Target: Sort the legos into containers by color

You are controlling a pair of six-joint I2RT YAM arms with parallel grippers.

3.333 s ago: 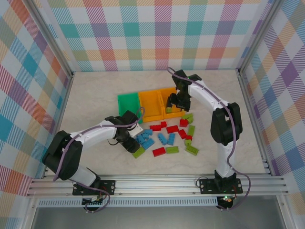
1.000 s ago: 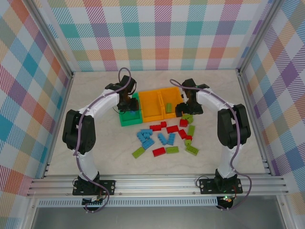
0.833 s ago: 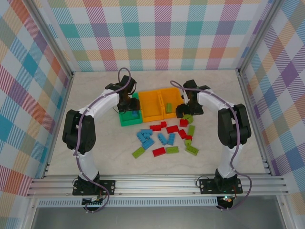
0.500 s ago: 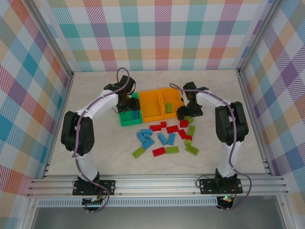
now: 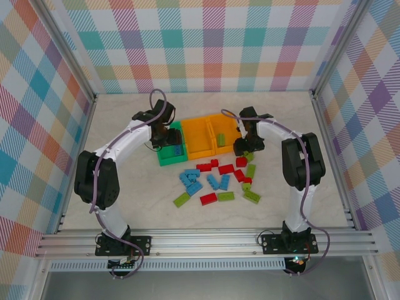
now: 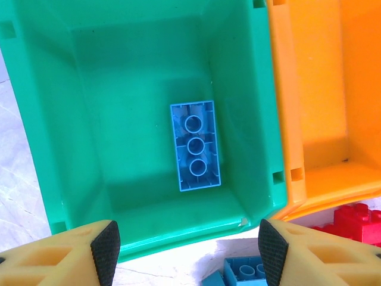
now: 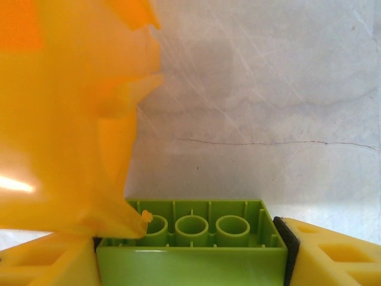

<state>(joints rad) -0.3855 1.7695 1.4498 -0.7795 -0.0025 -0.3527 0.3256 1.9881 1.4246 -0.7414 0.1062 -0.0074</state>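
Moved since the earlier frame: left arm, from the loose bricks to above the green bin; right arm, from over the right orange bin down to the table beside it.

- Left gripper (image 6: 188, 247): fingers apart, nothing between them, hanging over the green bin (image 6: 36, 119).
- Blue brick (image 6: 196, 145): lies alone on the green bin's floor, hollow side up, long axis pointing away from the gripper.
- Right gripper (image 7: 190, 262): fingers set against both short ends of a green brick (image 7: 190, 241); judged clamped on it.
- Green brick: long axis runs straight across from finger to finger, hollow side toward the wrist camera.
- Right orange bin (image 7: 65, 119): lies to the left of the held brick, its wall overlapping the brick's left corner in the wrist view. The coming move probably goes up and leftward over that wall. The right arm is the nearer one.
- Top view adds: another green brick (image 5: 220, 139) already inside this bin, and loose bricks (image 5: 219, 178) of all three colours on the table (image 5: 125, 125).
- Wrist views add: finger contact and brick orientation.
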